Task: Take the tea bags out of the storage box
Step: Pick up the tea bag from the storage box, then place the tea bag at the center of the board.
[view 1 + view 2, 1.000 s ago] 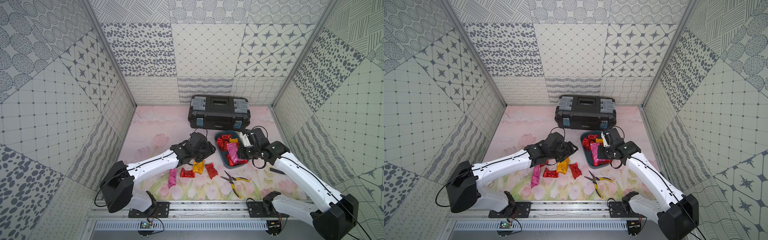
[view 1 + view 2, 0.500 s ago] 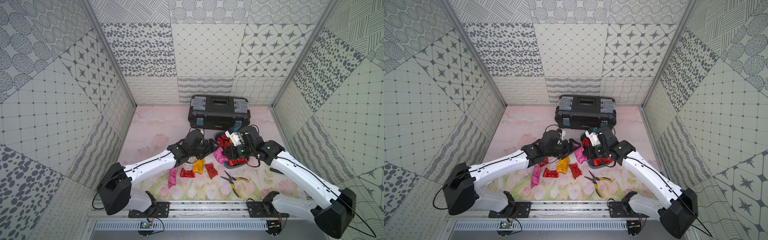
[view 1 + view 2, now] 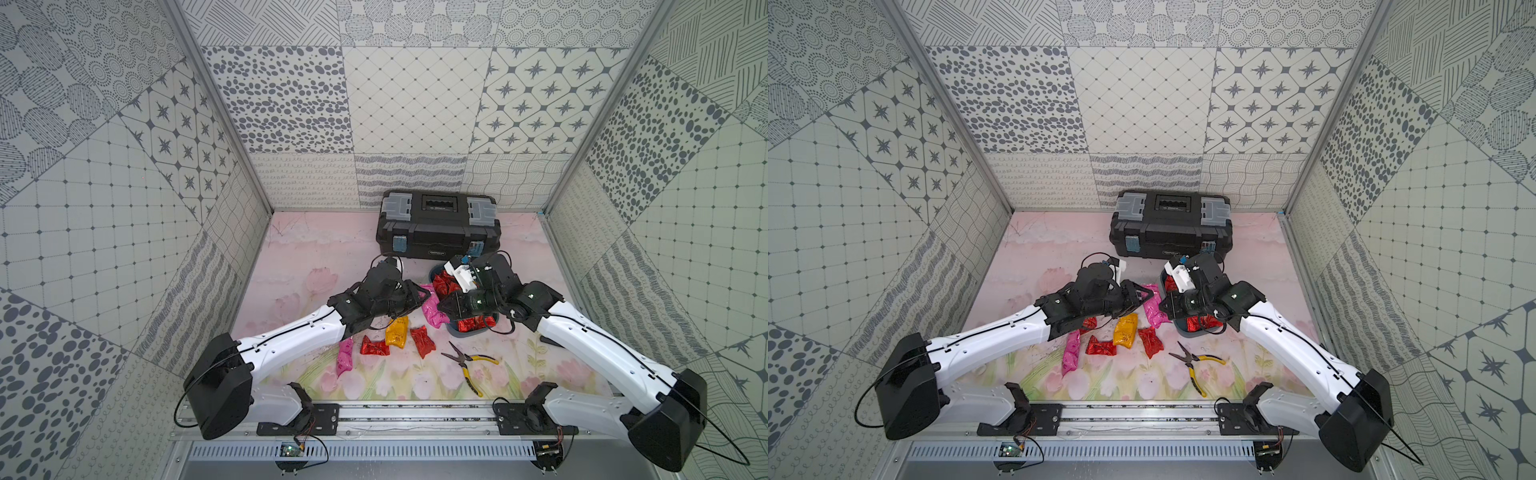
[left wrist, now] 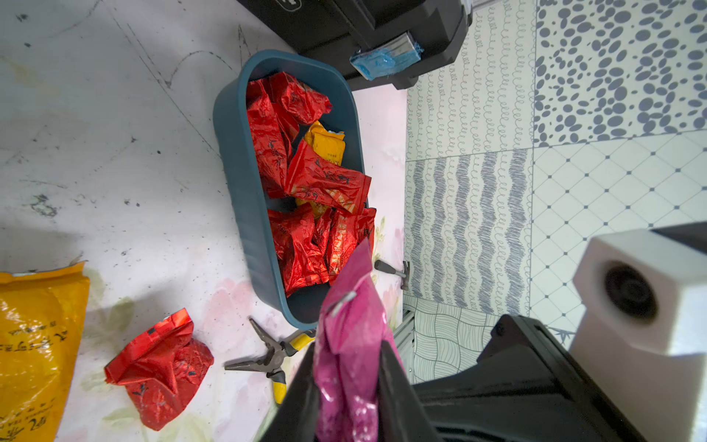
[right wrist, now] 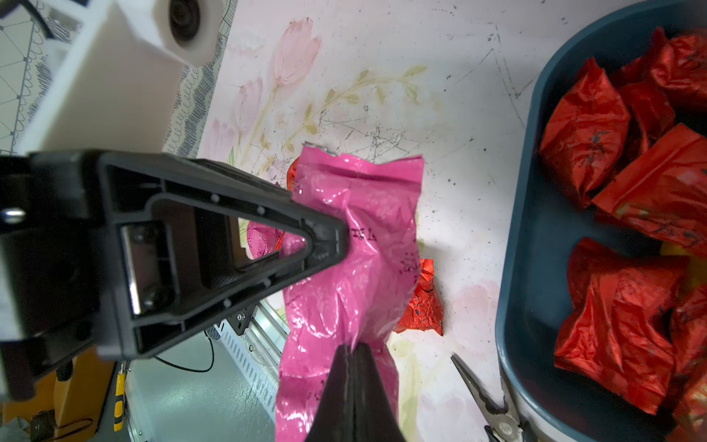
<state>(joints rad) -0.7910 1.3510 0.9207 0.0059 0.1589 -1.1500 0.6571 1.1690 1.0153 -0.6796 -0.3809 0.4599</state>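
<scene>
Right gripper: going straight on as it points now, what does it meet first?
The right gripper pinches the pink bag; past it, probably a fingertip of the left gripper, clamped on the same bag; depth unclear.

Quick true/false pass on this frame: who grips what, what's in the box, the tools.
1. The left pincer and the right pincer both clamp one pink tea bag. True.
2. The storage box is empty. False: red tea bags lie in it.
3. The pliers lie on the table, outside the box. True.
4. The toolbox stands open. False: it is closed.
</scene>
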